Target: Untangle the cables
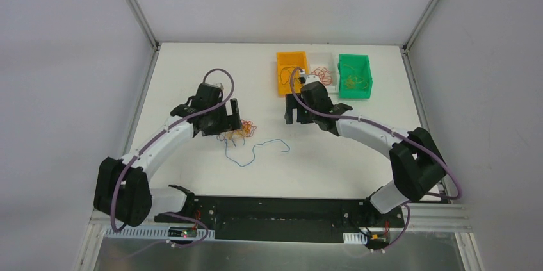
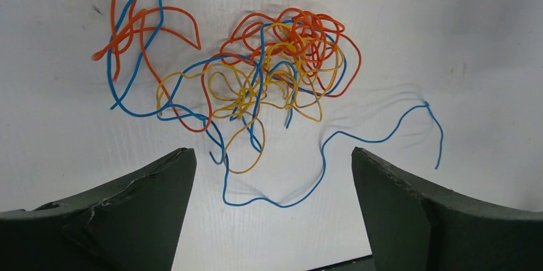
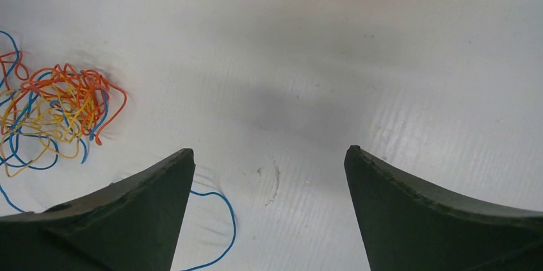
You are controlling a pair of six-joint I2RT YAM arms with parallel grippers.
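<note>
The cables are a small clump [image 1: 238, 134] of thin orange, yellow and blue wires on the white table, seen close in the left wrist view [image 2: 282, 66] and at the left of the right wrist view [image 3: 61, 107]. A long blue wire [image 1: 266, 149] trails out of it to the right; it shows in the left wrist view [image 2: 333, 139] and its end in the right wrist view [image 3: 224, 213]. My left gripper [image 1: 225, 117] is open and empty just left of and above the clump [image 2: 272, 162]. My right gripper [image 1: 296, 115] is open and empty over bare table right of the clump [image 3: 269, 156].
At the back right stand an orange bin [image 1: 292, 72], a white tray [image 1: 323, 69] with orange-red wires, and a green bin [image 1: 355, 76] with a yellowish wire. Metal frame posts rise at the table's back corners.
</note>
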